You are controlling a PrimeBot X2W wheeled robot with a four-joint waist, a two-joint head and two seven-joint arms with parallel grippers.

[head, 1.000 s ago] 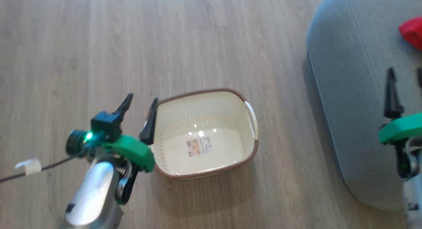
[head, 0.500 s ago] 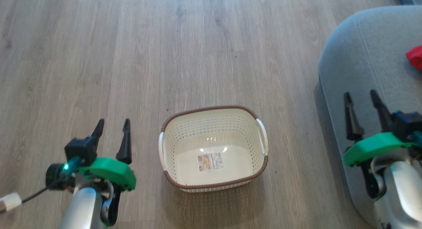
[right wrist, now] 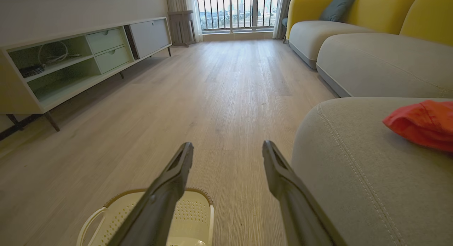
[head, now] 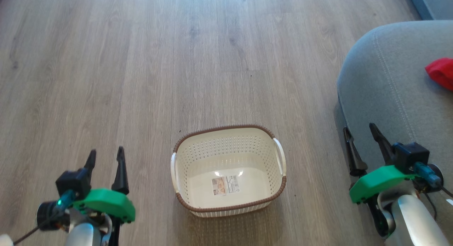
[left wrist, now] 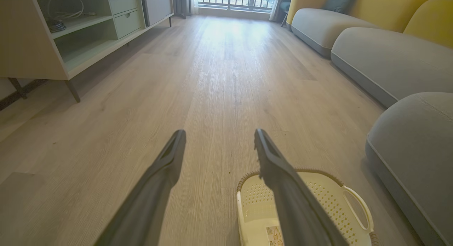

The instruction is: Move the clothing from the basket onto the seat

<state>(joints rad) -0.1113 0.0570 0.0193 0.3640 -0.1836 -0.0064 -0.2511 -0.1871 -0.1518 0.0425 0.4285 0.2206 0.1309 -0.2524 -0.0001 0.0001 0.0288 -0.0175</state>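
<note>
Nearest you, both grippers hang above the wooden floor [head: 177,62]: the left gripper [head: 106,151] is well left of the basket [head: 226,147] and the right gripper [head: 358,128] is at the near edge of the seat [head: 382,97], each with its two dark fingers spread wide and holding nothing. Between them the one cream basket stands upright on the floor, with two white handles [head: 279,155] and a single label sticker [head: 225,185] on its bottom. Farther off to your right, one red garment [head: 440,72] lies on the grey seat, cut by the frame edge, and beyond it you see two more grey cushions [right wrist: 382,62].
</note>
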